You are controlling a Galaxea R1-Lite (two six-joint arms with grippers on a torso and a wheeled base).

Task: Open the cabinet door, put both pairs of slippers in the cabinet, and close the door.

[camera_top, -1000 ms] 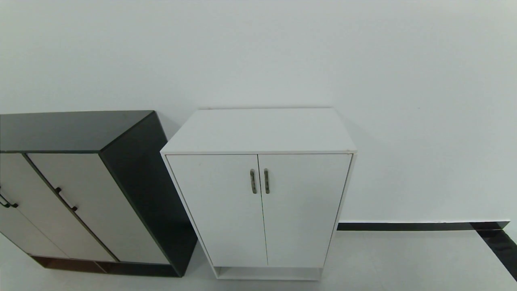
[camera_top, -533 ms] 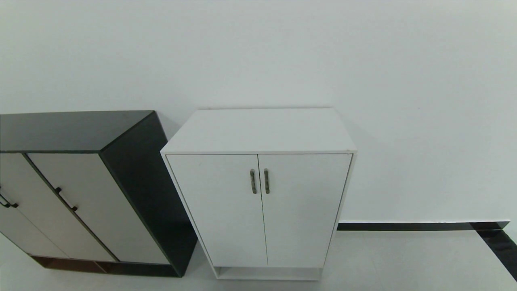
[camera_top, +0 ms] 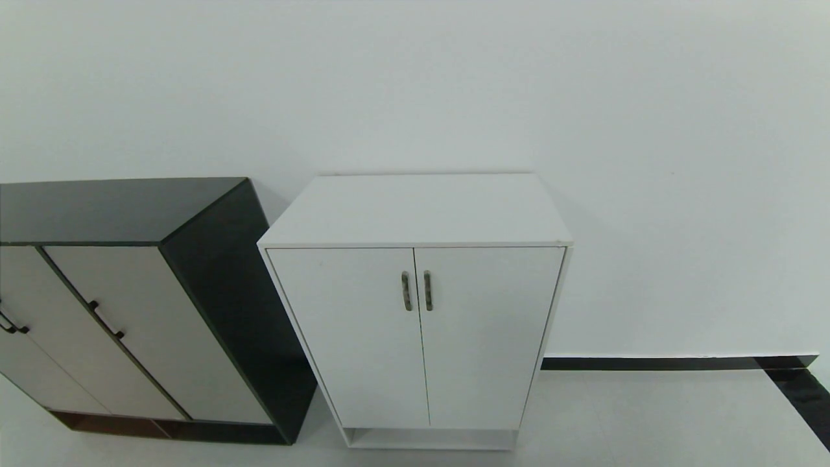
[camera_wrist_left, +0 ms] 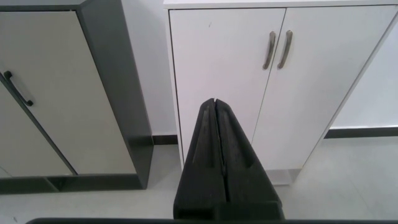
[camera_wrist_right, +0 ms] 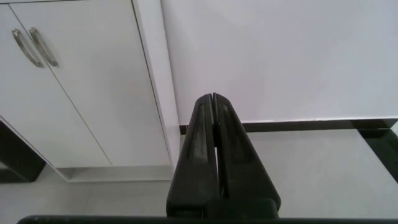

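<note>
Nearest you, the left gripper [camera_wrist_left: 214, 102] and the right gripper [camera_wrist_right: 213, 97] each have their fingers pressed fully together with nothing between them, both held apart from the furniture ahead. Beyond them the white cabinet [camera_top: 415, 207] stands on the floor [camera_top: 648, 415] in the middle of the scene, its left door [camera_top: 350, 337] and right door [camera_top: 486, 337] both closed and the two handles [camera_top: 406, 290] upright side by side at the centre seam, and a dark cabinet [camera_top: 220, 285] with pale doors sits just to its left. Farthest off, both back onto the white wall [camera_top: 415, 84], which has a black strip [camera_top: 674, 363] along its foot on the right.
</note>
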